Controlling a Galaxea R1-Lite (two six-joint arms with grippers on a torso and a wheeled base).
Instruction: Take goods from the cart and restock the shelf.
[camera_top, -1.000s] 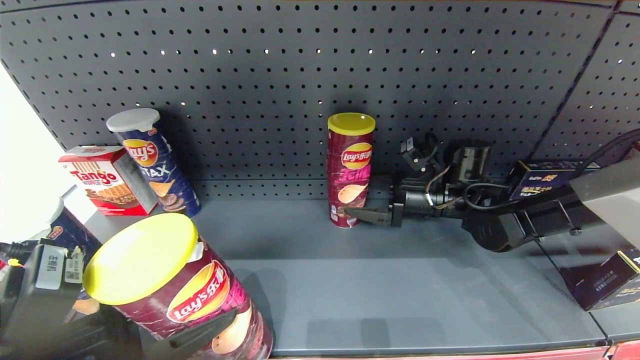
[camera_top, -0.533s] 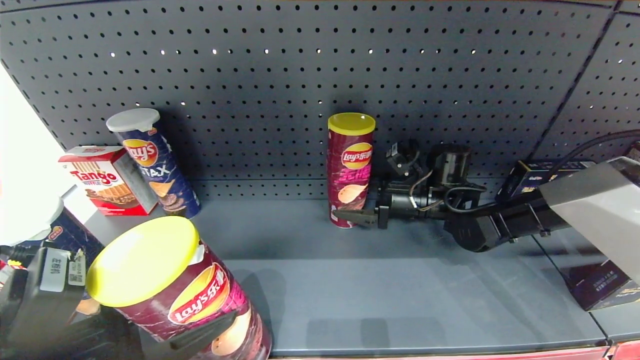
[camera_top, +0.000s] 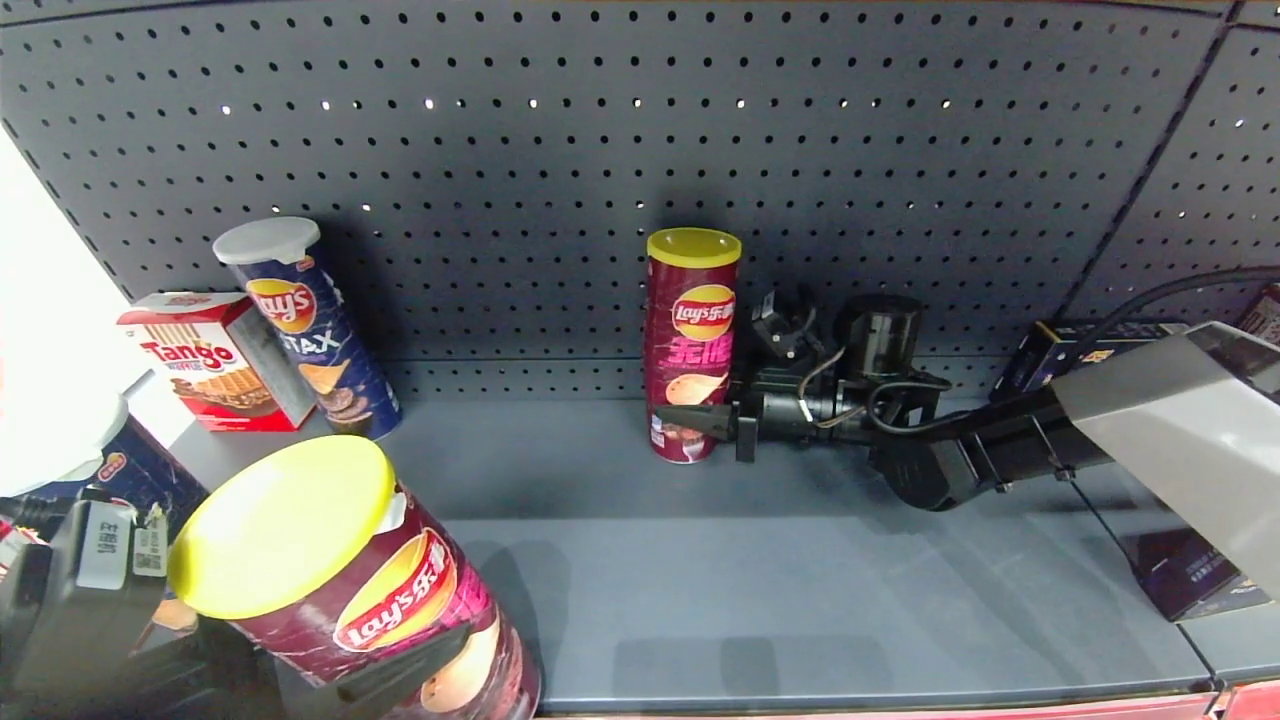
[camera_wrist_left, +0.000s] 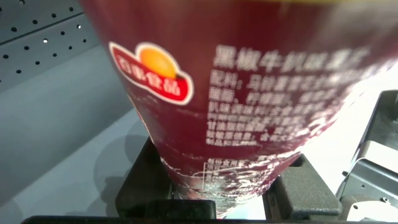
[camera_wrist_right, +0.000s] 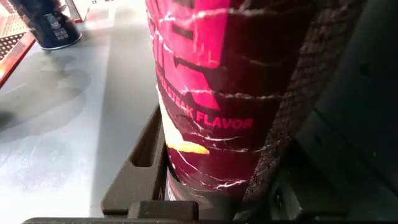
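The right pincer (camera_top: 688, 416) is gripping the maroon can (camera_top: 692, 320) low on its body, its fingers pressing in from either side. The can is standing upright on the shelf (camera_top: 800, 580), its yellow lid well above the fingers. The low hold is probably keeping it from tipping while it sits close to the pegboard back (camera_top: 600, 150). Beyond the fingertips, well apart, a blue can (camera_top: 305, 330) and a wafer box (camera_top: 205, 360) are standing along that same back. Behind the pincer's wrist, dark boxes (camera_top: 1080, 365) are lying. The left pincer (camera_wrist_left: 217, 193) is clasping a second maroon can (camera_top: 330, 560) near its base, tilted, seemingly awaiting its place on the shelf.
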